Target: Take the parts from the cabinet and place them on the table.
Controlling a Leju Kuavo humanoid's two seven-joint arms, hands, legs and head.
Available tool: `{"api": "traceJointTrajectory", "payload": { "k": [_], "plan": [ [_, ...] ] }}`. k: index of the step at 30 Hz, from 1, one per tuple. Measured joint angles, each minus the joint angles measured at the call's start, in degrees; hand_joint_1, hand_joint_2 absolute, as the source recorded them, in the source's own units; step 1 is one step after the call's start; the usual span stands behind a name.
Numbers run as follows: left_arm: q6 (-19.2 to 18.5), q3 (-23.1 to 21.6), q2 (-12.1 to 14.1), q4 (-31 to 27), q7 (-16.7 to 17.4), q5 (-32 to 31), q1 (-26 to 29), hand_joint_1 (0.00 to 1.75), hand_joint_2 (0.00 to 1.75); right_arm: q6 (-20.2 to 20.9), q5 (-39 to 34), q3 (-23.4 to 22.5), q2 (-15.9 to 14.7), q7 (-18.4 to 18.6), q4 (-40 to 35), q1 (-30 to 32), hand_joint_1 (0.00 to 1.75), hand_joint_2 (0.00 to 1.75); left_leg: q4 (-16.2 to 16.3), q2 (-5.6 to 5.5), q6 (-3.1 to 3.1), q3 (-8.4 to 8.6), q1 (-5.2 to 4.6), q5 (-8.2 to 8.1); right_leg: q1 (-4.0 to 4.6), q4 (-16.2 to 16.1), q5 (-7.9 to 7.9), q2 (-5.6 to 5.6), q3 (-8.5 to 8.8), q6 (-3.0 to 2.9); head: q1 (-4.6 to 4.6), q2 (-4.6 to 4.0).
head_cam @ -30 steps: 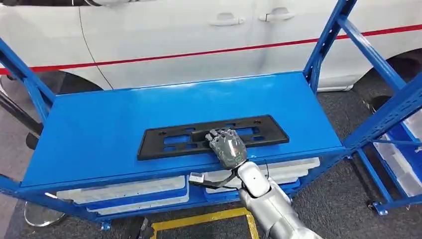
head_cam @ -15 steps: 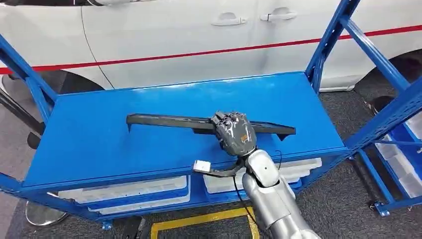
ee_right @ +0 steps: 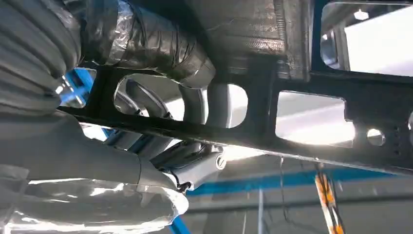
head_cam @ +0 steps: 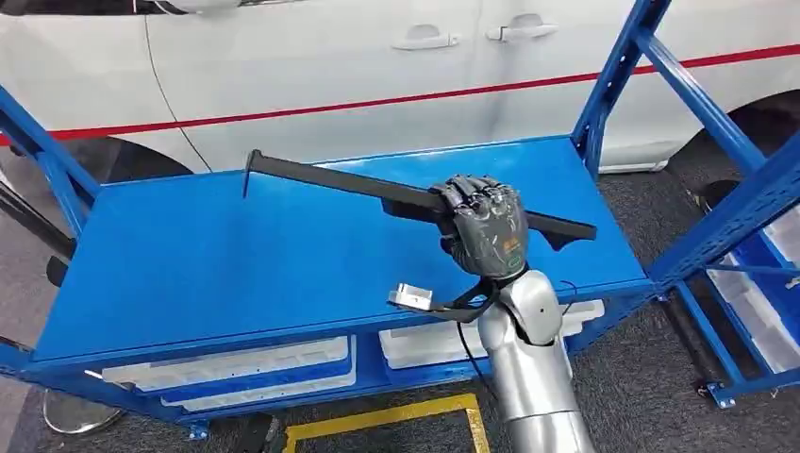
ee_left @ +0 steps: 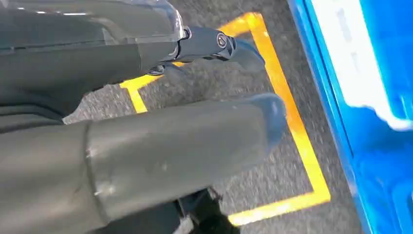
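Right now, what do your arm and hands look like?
My right arm is shiny silver and rounded like a tube. A black cable loops by its wrist, beside a small silver box. My right hand is dark grey with a little orange mark on the back. My left hand has a thick grey thumb and darker fingers.

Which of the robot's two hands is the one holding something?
The right hand. It grips the long black plastic part, lifted above the blue shelf. The left hand hangs beside the floor's yellow line, its fingers around nothing.
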Motion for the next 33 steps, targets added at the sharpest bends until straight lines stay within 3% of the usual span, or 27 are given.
{"api": "traceJointTrajectory", "payload": {
  "k": [2,3,4,5,6,7,8,9,10,12,13,14,17,18,20,22,23,24,25,27,28,29,32,33],
  "plan": [
    [1.6,0.0,0.0,0.0,-0.5,0.0,0.2,0.00,0.00,0.0,-0.7,-1.0,0.2,-0.8,-1.6,0.0,1.75,1.75,-0.3,-0.03,0.63,0.01,0.06,0.22,0.10,-0.3,0.13,0.02,0.19,0.56,0.00,0.00],
    [2.3,0.0,0.0,0.0,-0.7,-0.1,0.2,0.00,0.00,0.0,-0.9,-1.4,0.2,-1.1,-2.4,0.1,1.75,1.75,-0.8,0.10,1.15,0.35,0.64,0.58,-0.03,0.0,-0.43,0.02,0.07,0.85,0.00,0.00],
    [2.6,0.0,0.0,0.0,-0.9,-0.2,0.1,0.00,0.00,0.0,-1.1,-1.7,0.2,-1.4,-3.1,0.0,1.75,1.75,-1.0,0.05,1.35,0.43,0.52,0.67,0.00,1.6,-1.60,-0.08,-0.58,1.14,0.04,0.00],
    [2.8,0.0,0.0,0.0,-1.4,-0.3,0.0,0.00,0.00,0.0,-1.2,-1.9,0.2,-1.5,-3.7,0.0,1.75,1.75,-1.0,0.14,1.89,0.41,0.51,0.67,-0.03,5.1,-3.72,-0.04,-2.21,1.32,-0.02,0.00],
    [2.9,0.0,0.0,0.0,-2.0,-0.4,0.0,0.00,0.00,0.0,-1.2,-2.0,0.2,-1.7,-4.3,0.1,1.75,1.75,-1.0,0.18,1.92,0.40,0.43,0.65,-0.08,9.7,-5.82,-0.06,-4.37,1.51,0.02,0.00],
    [3.1,0.0,0.0,0.0,-2.4,-0.4,0.0,0.00,0.00,0.0,-1.2,-2.2,0.2,-1.7,-4.7,0.4,1.75,1.75,-1.0,0.20,1.95,0.39,0.38,0.63,-0.13,13.7,-7.30,-0.06,-6.40,1.66,0.00,0.00],
    [3.1,0.0,0.0,0.0,-2.6,-0.4,0.1,0.00,0.00,0.0,-1.3,-2.3,0.2,-1.9,-5.0,0.6,1.75,1.75,-1.0,0.19,1.99,0.37,0.35,0.60,-0.21,16.1,-7.68,-0.07,-7.69,1.75,0.02,0.00],
    [2.9,0.0,0.0,0.0,-2.7,-0.4,0.2,0.00,0.00,0.0,-1.6,-2.4,0.2,-1.9,-5.3,0.8,1.75,1.75,-0.9,0.17,1.99,0.41,0.35,0.60,-0.31,15.9,-6.68,-0.07,-7.67,1.75,0.02,0.00],
    [2.4,0.0,0.0,0.0,-2.8,-0.3,0.2,0.00,0.00,0.0,-1.9,-2.4,0.2,-2.1,-5.5,0.8,1.75,1.75,-0.9,0.13,1.97,0.44,0.35,0.58,-0.37,13.4,-4.77,-0.07,-6.53,1.66,0.00,0.00],
    [1.0,0.0,-0.1,0.0,-3.2,0.1,0.2,0.00,0.00,0.0,-2.6,-2.4,0.2,-2.2,-6.3,0.7,1.75,1.75,-0.8,-0.03,1.76,0.60,0.35,0.42,-0.37,3.5,0.30,-0.10,-1.62,1.26,0.00,0.00],
    [0.6,0.0,-0.2,0.0,-3.3,0.2,0.2,0.00,0.00,0.0,-2.8,-2.4,0.2,-2.2,-6.7,0.6,1.75,1.75,-0.8,-0.04,1.57,0.52,0.26,0.29,-0.27,0.3,0.25,-0.08,-0.18,0.95,0.02,0.00],
    [0.4,0.0,-0.2,0.0,-3.3,0.3,0.1,0.00,0.00,0.0,-2.8,-2.4,0.3,-2.2,-6.9,0.6,1.75,1.75,-0.4,-0.05,1.24,0.33,-0.10,0.18,0.02,-0.5,0.20,-0.03,0.16,0.87,-0.02,0.00],
    [0.2,0.0,-0.2,0.0,-3.4,0.5,0.2,0.00,0.00,0.0,-2.8,-2.4,0.4,-2.2,-7.2,0.7,1.75,1.75,-0.9,-0.03,0.35,0.46,-0.02,0.37,0.17,-0.4,0.28,0.17,-0.07,0.32,0.00,0.00],
    [0.2,0.0,-0.2,0.0,-3.4,0.6,0.2,0.00,1.75,0.0,-2.8,-2.4,0.5,-2.2,-7.3,0.7,1.75,1.75,-0.7,0.00,-0.02,0.31,0.02,-0.10,-0.41,-1.0,0.61,0.01,0.27,-0.18,-0.02,0.00],
    [0.1,0.1,-0.2,0.0,-3.5,0.6,0.2,0.00,1.75,0.0,-2.8,-2.4,0.7,-2.2,-7.5,0.5,1.75,1.75,3.6,0.09,-0.42,-1.34,0.18,-3.10,-0.41,-1.2,0.63,-0.17,0.47,-0.88,-0.02,0.00],
    [-0.2,0.0,-0.2,0.0,-3.5,0.6,0.3,0.00,1.75,0.0,-2.8,-2.4,0.8,-2.2,-7.6,0.7,1.75,1.75,12.8,0.10,-0.87,-5.58,0.31,-7.31,-0.31,-1.2,0.53,-0.31,0.47,-1.06,0.00,0.00],
    [-0.5,0.1,-0.2,0.0,-3.5,0.6,0.4,0.00,1.75,0.0,-2.8,-2.4,0.9,-2.2,-7.6,0.8,1.75,1.75,16.1,0.10,-1.05,-7.18,0.32,-8.09,-0.30,-1.1,0.51,-0.32,0.47,-1.09,-0.02,0.00],
    [-0.8,0.1,-0.2,0.0,-3.5,0.6,0.5,0.00,1.75,0.0,-2.9,-2.4,0.9,-2.2,-7.6,0.8,1.75,1.75,16.4,0.11,-1.16,-7.40,0.38,-7.34,-0.30,-1.1,0.50,-0.32,0.52,-1.08,0.00,0.00],
    [-0.9,0.1,-0.2,0.0,-3.5,0.6,0.5,0.00,1.75,0.0,-2.9,-2.4,0.9,-2.2,-7.6,0.8,1.75,1.75,14.3,0.12,-1.20,-6.46,0.44,-5.59,-0.32,-1.0,0.48,-0.29,0.53,-1.06,-0.02,0.00],
    [-0.3,0.0,-0.1,0.0,-3.5,-0.3,0.4,0.00,1.75,0.0,-3.1,-2.4,0.9,-2.2,-7.8,0.8,1.75,1.75,4.8,0.14,-1.01,-1.87,0.59,-0.45,-0.40,-0.7,0.18,-0.18,0.68,-0.77,-0.02,0.00],
    [0.8,-0.1,-0.1,0.0,-3.5,-1.3,0.4,0.00,1.75,0.0,-3.4,-2.4,1.0,-2.2,-8.0,0.8,1.75,1.75,0.4,0.16,-0.79,-0.06,0.61,0.27,-0.38,-0.5,-0.03,-0.18,0.63,-0.55,0.00,0.00],
    [1.5,-0.3,-0.1,0.0,-3.4,-1.9,0.4,0.00,1.75,0.0,-3.7,-2.4,1.0,-2.2,-8.2,0.8,1.75,1.75,-0.5,0.12,-0.68,0.64,0.21,-0.19,0.02,-0.1,-0.14,-0.13,0.35,-0.28,-0.04,0.00],
    [2.3,-1.0,-0.1,0.0,-3.3,-2.8,0.6,0.00,1.75,0.0,-3.8,-2.3,1.0,-2.2,-8.5,0.9,1.75,1.75,-0.2,-0.04,0.25,0.34,0.08,-0.05,-0.02,-0.5,0.21,-0.16,0.41,0.45,0.00,0.00],
    [2.4,-1.1,-0.1,0.0,-3.3,-2.9,0.6,0.00,1.75,0.0,-3.8,-2.3,1.0,-2.2,-8.7,0.9,1.75,1.75,-0.9,0.00,0.88,0.62,0.55,0.38,0.12,-0.4,-0.06,-0.11,0.39,0.90,0.00,0.00]
  ]
}}
